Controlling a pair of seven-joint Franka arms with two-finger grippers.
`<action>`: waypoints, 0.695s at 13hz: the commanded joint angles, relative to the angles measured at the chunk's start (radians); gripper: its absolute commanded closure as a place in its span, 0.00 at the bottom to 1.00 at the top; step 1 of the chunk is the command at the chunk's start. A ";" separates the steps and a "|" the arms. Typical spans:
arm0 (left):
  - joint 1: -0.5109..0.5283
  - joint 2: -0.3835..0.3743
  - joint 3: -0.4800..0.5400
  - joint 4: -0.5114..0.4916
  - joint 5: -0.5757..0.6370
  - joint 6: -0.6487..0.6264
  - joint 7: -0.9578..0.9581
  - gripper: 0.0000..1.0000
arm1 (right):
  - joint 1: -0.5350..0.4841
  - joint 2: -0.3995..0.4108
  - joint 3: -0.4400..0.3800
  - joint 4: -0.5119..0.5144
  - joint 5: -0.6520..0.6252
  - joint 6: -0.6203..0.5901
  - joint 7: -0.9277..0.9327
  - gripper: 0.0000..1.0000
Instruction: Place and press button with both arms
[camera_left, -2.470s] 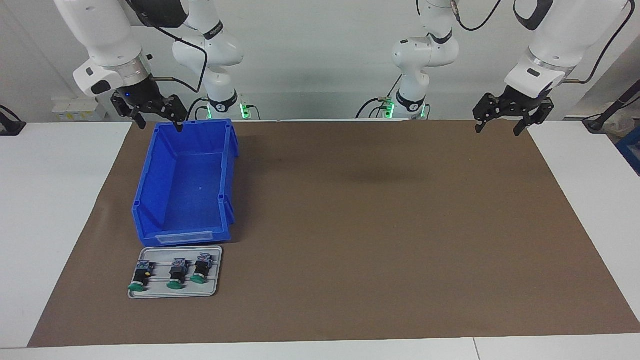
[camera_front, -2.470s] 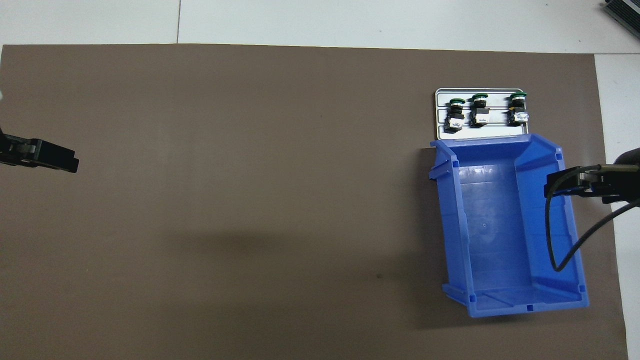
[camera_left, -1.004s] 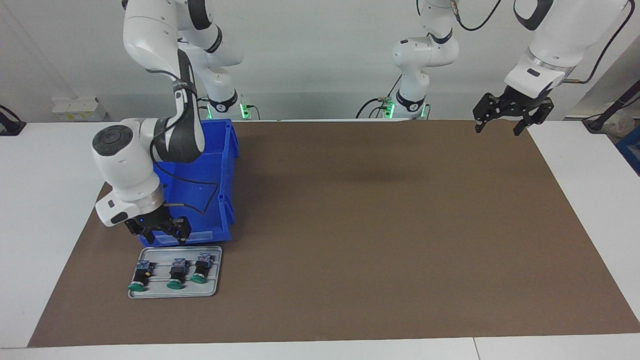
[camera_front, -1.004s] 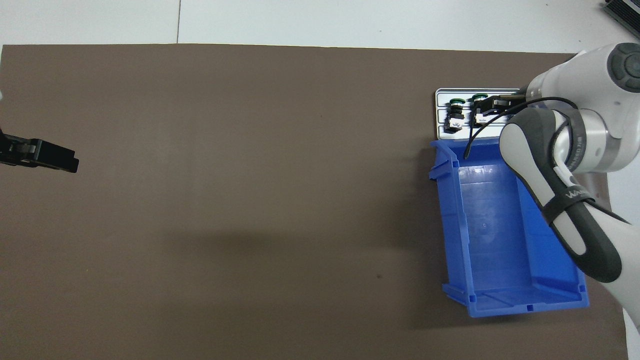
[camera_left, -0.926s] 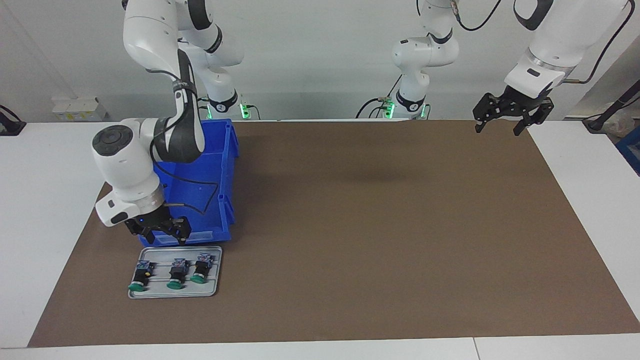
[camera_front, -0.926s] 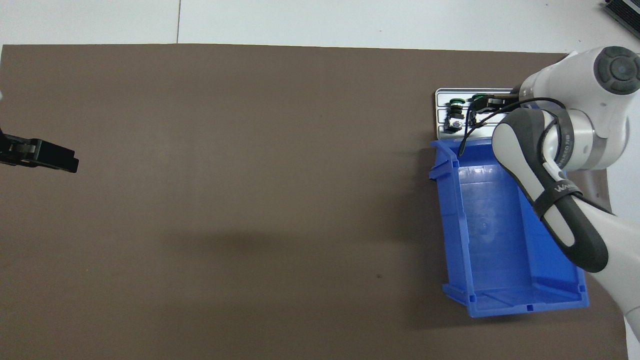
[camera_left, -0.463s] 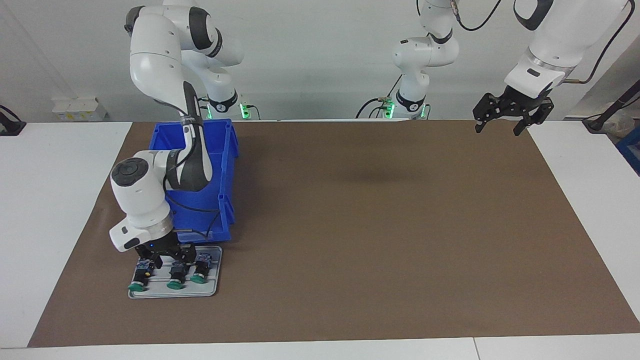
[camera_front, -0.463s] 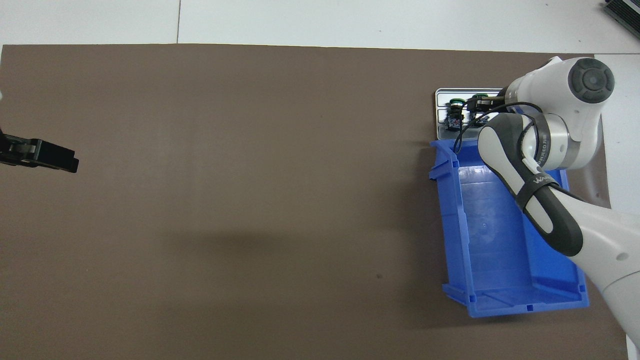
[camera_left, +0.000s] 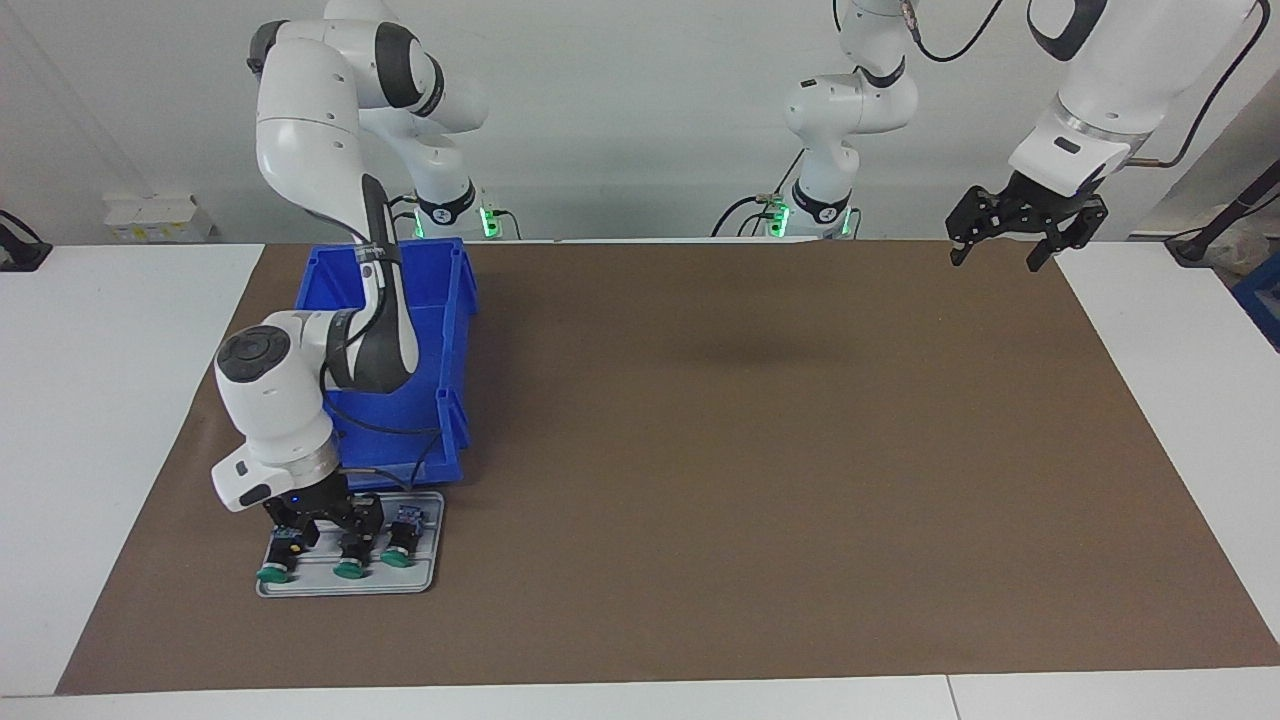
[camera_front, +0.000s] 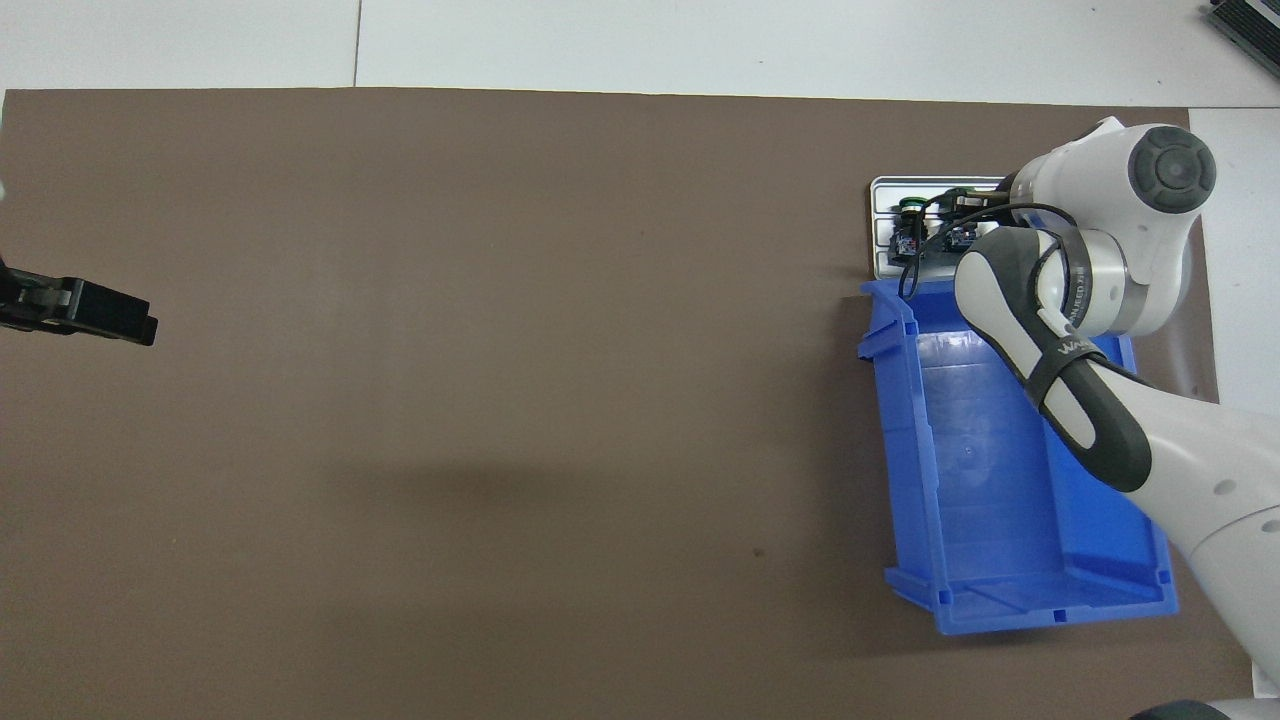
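**Right gripper down over the tray of push-buttons**

The right arm's black two-finger gripper (camera_left: 322, 528) is low over a flat grey metal tray (camera_left: 425, 578), which lies on the brown table mat (camera_left: 760, 450) just beside the low open end of the empty blue plastic bin (camera_left: 455, 330), farther from the robots than the bin. Its fingers (camera_left: 305, 533) are spread apart and point down between the buttons; whether they touch any of them cannot be told.

Three small push-buttons lie side by side on the tray. The middle green-capped black button (camera_left: 351, 555) lies on its side, long axis running nearer-to-farther, green cap pointing away from the robots and terminal block toward the bin. The gripper hangs over this one and the yellow-spotted button (camera_left: 278, 557) next to it (the outermost one, toward the right arm's end of the table).

The left arm waits, its black gripper (camera_left: 1004, 252) held open over the mat's corner near its own base.
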 joint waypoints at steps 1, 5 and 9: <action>0.013 -0.029 -0.010 -0.031 0.012 -0.004 0.002 0.00 | -0.008 0.027 0.008 0.011 0.002 0.026 -0.015 0.30; 0.013 -0.027 -0.010 -0.031 0.012 -0.004 0.002 0.00 | 0.010 0.027 0.010 0.006 0.002 0.006 0.019 0.42; 0.013 -0.029 -0.010 -0.031 0.012 -0.004 0.002 0.00 | 0.010 0.025 0.010 0.012 -0.001 -0.011 0.021 0.72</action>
